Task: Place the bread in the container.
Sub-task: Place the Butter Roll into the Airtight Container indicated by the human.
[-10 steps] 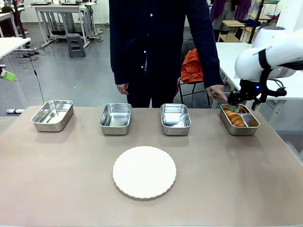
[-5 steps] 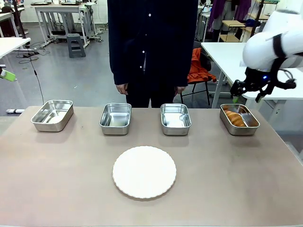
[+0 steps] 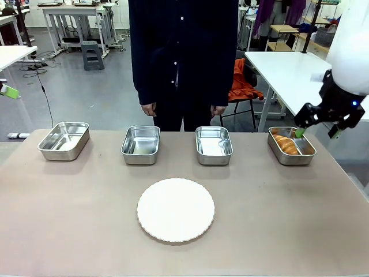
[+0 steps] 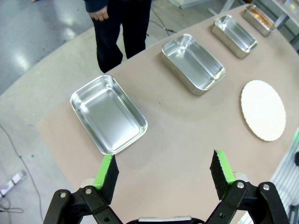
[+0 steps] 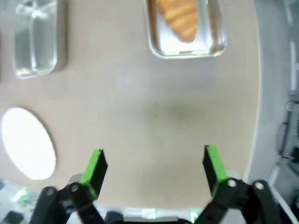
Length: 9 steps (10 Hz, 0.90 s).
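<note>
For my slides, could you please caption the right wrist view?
Open right gripper above the table, the bread lying in the container.

Three empty steel pans (image 3: 140, 144) sit in a row along the far side of the surface (image 3: 277, 219). A round white plate (image 3: 176, 209) lies nearer, and a person in dark clothes (image 3: 183, 57) stands behind the pans.

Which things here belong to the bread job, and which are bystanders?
Job: bread, lying in the rightmost container; open right gripper above the table.
Bystanders: three other pans, white plate, open left gripper.
</note>
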### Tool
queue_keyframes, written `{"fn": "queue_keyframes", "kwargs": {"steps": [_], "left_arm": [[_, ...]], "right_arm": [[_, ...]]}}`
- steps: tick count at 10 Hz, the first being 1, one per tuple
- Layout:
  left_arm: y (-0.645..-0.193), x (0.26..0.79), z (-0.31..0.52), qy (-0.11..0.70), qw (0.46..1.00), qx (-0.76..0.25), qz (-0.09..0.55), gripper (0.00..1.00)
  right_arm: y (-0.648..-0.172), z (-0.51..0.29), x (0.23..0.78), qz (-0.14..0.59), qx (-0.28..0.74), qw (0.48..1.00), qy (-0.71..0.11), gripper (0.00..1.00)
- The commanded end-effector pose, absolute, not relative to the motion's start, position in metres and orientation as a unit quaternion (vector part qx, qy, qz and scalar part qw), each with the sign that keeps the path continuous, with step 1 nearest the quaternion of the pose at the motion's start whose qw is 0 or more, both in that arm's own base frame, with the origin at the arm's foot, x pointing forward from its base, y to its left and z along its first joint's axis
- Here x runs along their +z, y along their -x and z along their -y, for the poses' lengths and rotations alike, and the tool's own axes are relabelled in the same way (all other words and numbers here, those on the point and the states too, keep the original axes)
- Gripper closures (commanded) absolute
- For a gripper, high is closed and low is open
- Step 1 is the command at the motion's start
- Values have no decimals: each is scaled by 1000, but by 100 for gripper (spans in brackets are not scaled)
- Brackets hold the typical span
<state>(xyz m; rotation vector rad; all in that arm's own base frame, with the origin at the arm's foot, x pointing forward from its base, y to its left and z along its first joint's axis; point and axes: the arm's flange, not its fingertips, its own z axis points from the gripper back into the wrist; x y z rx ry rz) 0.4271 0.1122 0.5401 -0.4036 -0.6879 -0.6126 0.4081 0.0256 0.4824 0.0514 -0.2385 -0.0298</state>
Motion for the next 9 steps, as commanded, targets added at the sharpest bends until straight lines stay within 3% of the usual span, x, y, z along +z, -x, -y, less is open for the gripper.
{"fn": "queue_keyframes", "kwargs": {"steps": [1,4,5,9], "left_arm": [[-426,540,-112,193,877,-290,332,0],[-426,540,-112,193,877,-290,332,0],[-426,540,-112,193,877,-290,332,0],[-426,540,-112,193,877,-290,332,0]], "right_arm": [[-383,-27,466,111,22,992,-54,0],[-377,-31,454,66,75,993,-61,0],[-373,-35,459,103,21,994,-42,0],[-373,-35,459,103,21,994,-42,0]]}}
